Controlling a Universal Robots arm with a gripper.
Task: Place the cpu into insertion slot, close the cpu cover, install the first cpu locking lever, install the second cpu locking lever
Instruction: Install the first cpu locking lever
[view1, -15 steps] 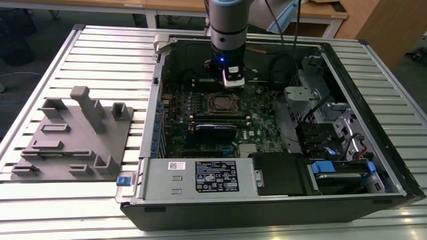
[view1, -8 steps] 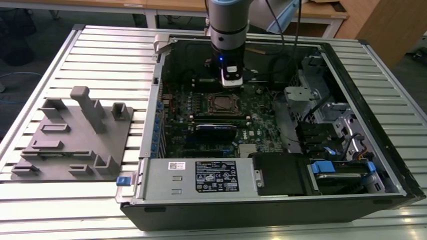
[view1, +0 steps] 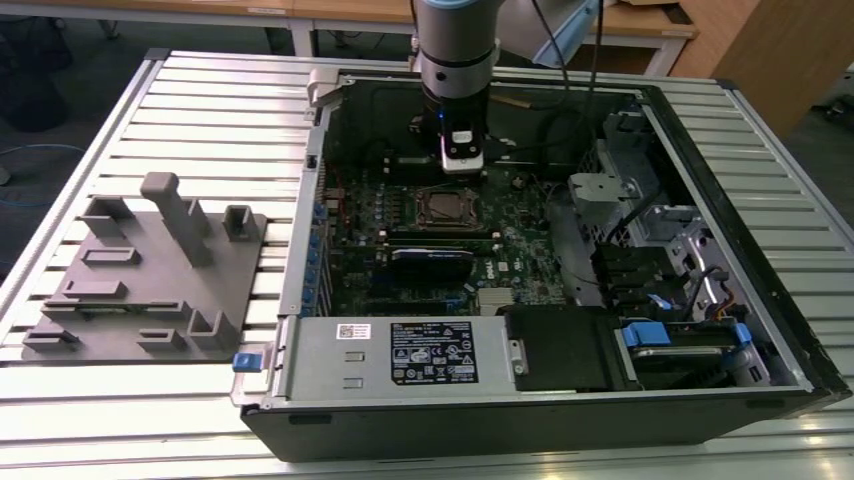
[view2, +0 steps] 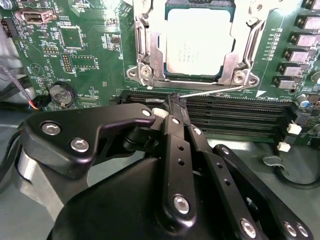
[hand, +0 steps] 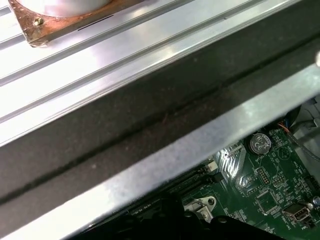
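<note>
Dull silvery square cpu (view2: 197, 42): seated in silver-rimmed insertion slot (view1: 418, 208), thin metal cpu cover (view2: 144, 47) lowered over it. Black gripper (view2: 174, 101): fingers pressed together beside thin wire locking lever (view2: 220, 91); levers seemingly not yet latched

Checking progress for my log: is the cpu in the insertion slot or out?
In. In the second wrist view the cpu lies flat inside the insertion slot, with the cpu cover framing its edges.

The cpu (view2: 199, 42) lies in the insertion slot (view2: 241, 76) on the board (view2: 90, 30).
</note>
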